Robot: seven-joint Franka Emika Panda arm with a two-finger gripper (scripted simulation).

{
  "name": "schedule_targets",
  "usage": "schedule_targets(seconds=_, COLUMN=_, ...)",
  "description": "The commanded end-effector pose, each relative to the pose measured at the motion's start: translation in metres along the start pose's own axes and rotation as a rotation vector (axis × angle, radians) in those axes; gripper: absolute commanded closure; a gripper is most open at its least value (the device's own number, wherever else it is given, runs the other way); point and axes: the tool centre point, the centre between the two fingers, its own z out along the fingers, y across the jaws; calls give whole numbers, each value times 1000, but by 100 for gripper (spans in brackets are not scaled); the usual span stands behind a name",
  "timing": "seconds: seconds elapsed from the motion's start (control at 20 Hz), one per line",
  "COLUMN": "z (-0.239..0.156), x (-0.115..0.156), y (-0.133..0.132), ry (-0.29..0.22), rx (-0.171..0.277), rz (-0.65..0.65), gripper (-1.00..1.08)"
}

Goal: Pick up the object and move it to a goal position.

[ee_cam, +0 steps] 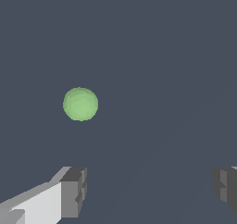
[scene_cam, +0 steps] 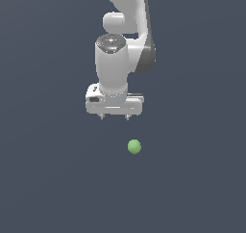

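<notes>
A small green sphere point(scene_cam: 134, 146) shows against the plain dark grey ground, below and a little to the exterior view's right of my gripper point(scene_cam: 114, 117). It also shows in the wrist view point(ee_cam: 80, 104), apart from the fingers. My gripper point(ee_cam: 150, 190) is open and empty, its two dark fingertips point(ee_cam: 74, 190) spread wide. No other object for picking up is in view in either frame; whether the sphere is the object or a goal marker I cannot tell.
The white arm point(scene_cam: 122, 39) rises above the gripper toward the top of the exterior view. The ground point(scene_cam: 48, 179) is a uniform dark grey all around.
</notes>
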Motion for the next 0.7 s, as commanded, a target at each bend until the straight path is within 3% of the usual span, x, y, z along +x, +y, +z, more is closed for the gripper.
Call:
schedule_targets(seconds=0.0, z=0, x=0, y=0, ry=0, rx=0, rz=0, gripper=-92)
schedule_targets(seconds=0.45, z=8, x=-2, y=-37, ry=0, rx=20, rz=-40, gripper=-92)
schedule_targets(seconds=0.65, z=8, x=-2, y=-38, ry=0, rx=20, rz=-41, gripper=-92)
